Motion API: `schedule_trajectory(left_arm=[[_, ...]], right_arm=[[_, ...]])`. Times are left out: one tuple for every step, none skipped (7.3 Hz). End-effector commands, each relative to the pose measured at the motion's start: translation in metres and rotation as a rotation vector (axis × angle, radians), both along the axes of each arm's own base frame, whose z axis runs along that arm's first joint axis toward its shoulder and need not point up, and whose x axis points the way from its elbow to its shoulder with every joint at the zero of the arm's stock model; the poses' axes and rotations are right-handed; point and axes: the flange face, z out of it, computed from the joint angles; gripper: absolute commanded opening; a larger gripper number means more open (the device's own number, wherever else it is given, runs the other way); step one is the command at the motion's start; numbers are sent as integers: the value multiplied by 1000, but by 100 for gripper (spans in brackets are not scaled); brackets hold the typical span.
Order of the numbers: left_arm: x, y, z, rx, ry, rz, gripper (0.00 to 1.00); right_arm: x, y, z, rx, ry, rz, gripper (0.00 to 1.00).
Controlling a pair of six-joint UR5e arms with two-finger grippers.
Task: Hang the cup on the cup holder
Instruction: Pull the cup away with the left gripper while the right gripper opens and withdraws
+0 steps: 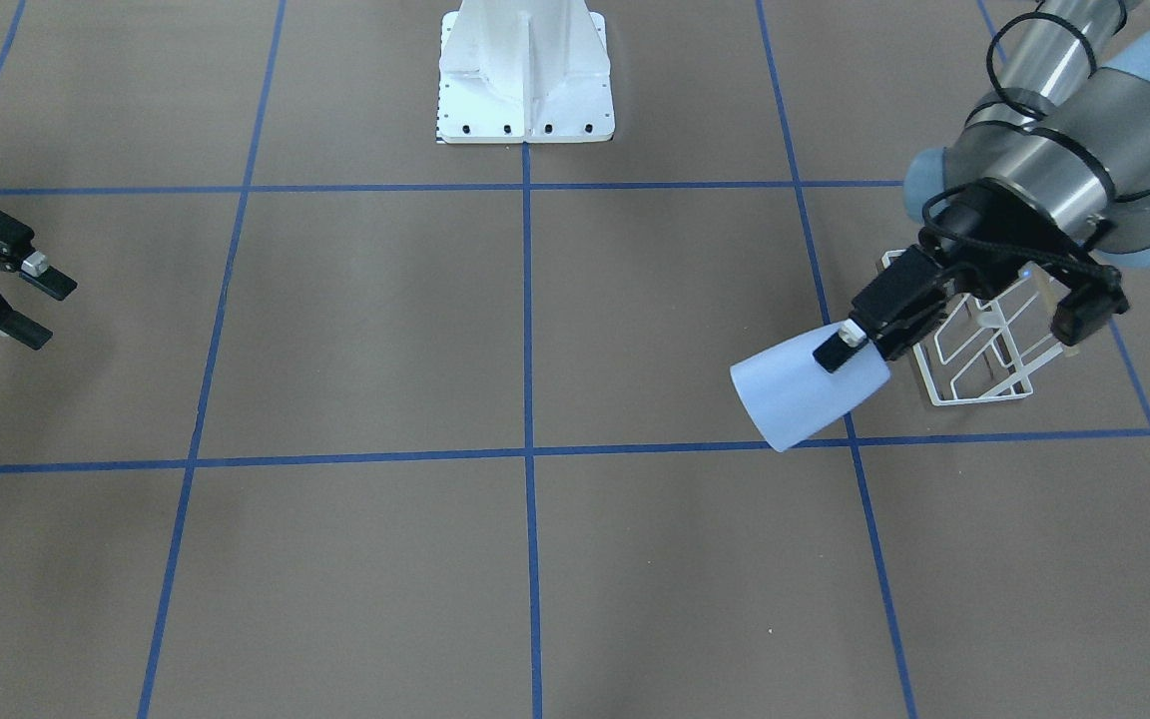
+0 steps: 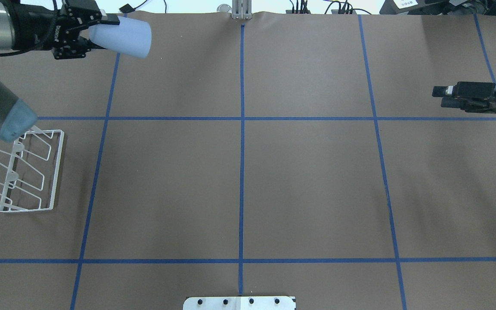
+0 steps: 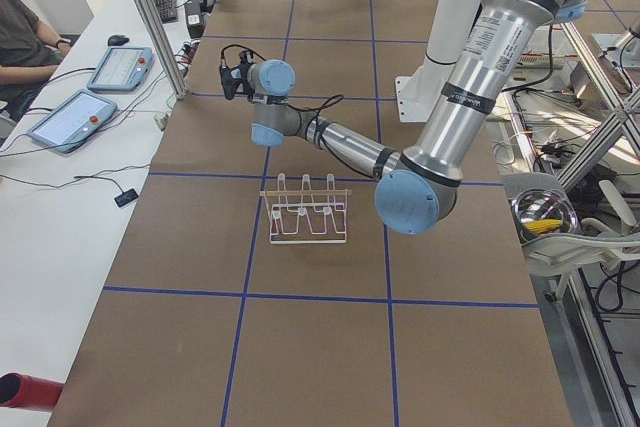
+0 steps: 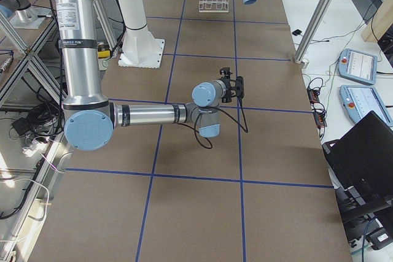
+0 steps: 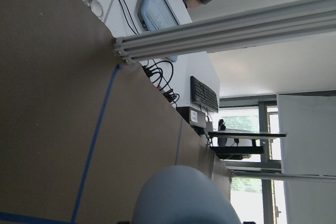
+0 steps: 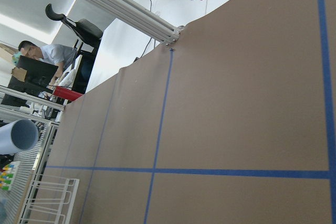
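The light blue-grey cup (image 1: 800, 399) lies on its side in the air, held near its narrow base by my left gripper (image 1: 847, 358), which is shut on it. Its rim points away from the wrist. In the overhead view the cup (image 2: 125, 36) and left gripper (image 2: 99, 32) are at the far left, well beyond the white wire cup holder (image 2: 28, 172). The holder (image 1: 979, 350) stands on the table, partly hidden under the left arm. The cup fills the bottom of the left wrist view (image 5: 184, 198). My right gripper (image 1: 36, 305) is open and empty, far across the table.
The white metal pedestal base (image 1: 525, 75) stands at the robot's side of the table's middle. Blue tape lines mark a grid on the brown table (image 2: 239, 181). An aluminium frame post (image 5: 220, 32) and operators' desks lie beyond the far edge.
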Motion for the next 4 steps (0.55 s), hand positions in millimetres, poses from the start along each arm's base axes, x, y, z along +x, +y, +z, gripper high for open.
schedule_trajectory(left_arm=[[-27, 3, 48, -12, -120, 77, 0], [-46, -3, 55, -38, -131, 47, 0], [-72, -16, 59, -82, -167, 0, 0], [-82, -21, 67, -18, -237, -8, 0]], right_arm=[[9, 1, 19, 26, 90, 16, 100], [19, -5, 23, -1, 116, 38, 100], [30, -12, 32, 28, 194, 57, 100], [45, -16, 45, 63, 293, 64, 100]])
